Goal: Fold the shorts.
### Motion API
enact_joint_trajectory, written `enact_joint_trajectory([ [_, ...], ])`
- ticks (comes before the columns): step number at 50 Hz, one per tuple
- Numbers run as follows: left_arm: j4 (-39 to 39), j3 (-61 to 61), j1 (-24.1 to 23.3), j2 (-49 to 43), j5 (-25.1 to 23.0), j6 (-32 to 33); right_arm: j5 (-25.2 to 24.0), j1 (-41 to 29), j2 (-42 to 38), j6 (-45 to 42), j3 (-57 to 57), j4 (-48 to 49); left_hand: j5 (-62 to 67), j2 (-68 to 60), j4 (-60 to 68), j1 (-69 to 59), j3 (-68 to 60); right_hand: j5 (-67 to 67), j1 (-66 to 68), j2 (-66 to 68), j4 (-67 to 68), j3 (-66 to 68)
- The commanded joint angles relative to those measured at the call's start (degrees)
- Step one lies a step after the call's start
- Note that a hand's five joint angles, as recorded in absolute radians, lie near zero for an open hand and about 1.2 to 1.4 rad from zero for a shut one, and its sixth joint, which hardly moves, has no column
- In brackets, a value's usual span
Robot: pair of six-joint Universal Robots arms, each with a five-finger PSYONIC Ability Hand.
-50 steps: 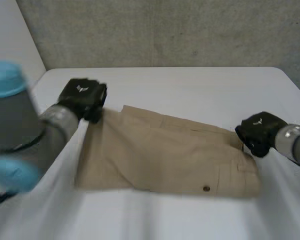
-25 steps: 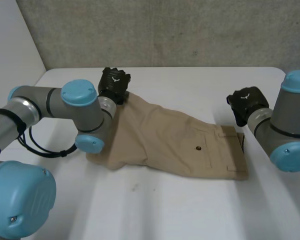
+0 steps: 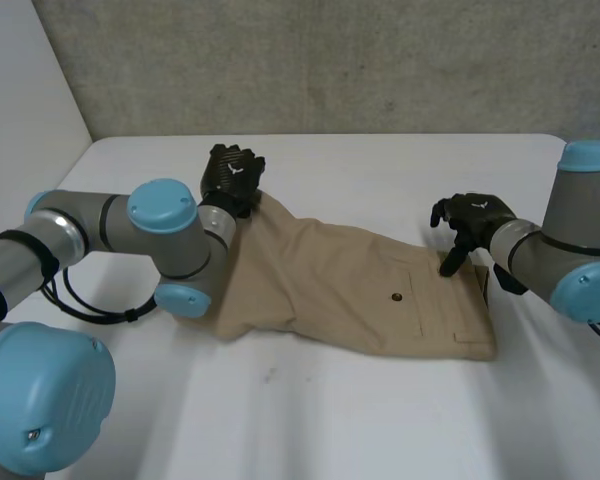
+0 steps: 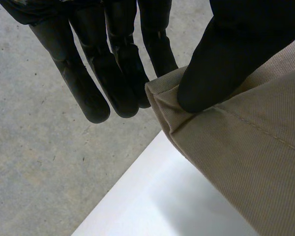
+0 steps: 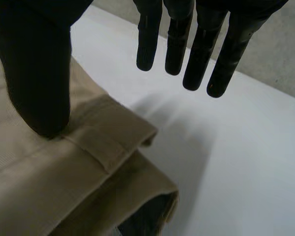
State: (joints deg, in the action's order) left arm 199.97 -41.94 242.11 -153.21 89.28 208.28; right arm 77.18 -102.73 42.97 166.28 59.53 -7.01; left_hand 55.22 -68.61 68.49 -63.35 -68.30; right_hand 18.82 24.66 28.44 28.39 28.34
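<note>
white table [image 3: 380, 170] below a grey wall [image 3: 330, 60]. across mid-frame, shorts [image 3: 360, 290], seemingly doubled leg over leg already, waistband [image 3: 483, 310] at the right. pinches the raised hem corner [image 4: 162, 91] between thumb and straight fingers of the left hand [image 3: 232, 172], upper left of centre. rests the right hand [image 3: 475, 215] thumb on the waistband, fingers splayed wide, gripping nothing. likely leaves the cross fold, hem to waist, undone.

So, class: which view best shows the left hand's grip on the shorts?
The left wrist view: the left hand pinches a corner of the shorts between thumb and fingers. The head view shows that hand's back; the right wrist view shows the shorts' other end.
</note>
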Motion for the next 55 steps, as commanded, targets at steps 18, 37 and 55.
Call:
enact_joint_trajectory([
  [18, -0.10, -1.74, 0.47, 2.04, 0.02, -0.07, 1.66, 4.82, 3.16, -0.78, 2.16, -2.40, 14.78, -11.39, 11.51, -16.65, -11.70, 51.18, 55.34, 51.56, 51.61, 51.66],
  [37, 5.70, 1.78, -0.41, -4.03, -2.80, 1.69, 3.15, 4.65, 3.44, -5.70, 6.83, 4.90, 14.78, -11.39, 11.51, -16.65, -11.70, 51.18, 55.34, 51.56, 51.61, 51.66],
  [55, 8.25, -12.63, -1.46, 11.95, 0.19, 1.07, 9.22, 5.00, 21.97, -4.12, 13.49, 12.55, -55.22, 58.61, -58.49, 53.35, 58.30, -18.82, -14.66, -18.44, -18.39, -18.34],
])
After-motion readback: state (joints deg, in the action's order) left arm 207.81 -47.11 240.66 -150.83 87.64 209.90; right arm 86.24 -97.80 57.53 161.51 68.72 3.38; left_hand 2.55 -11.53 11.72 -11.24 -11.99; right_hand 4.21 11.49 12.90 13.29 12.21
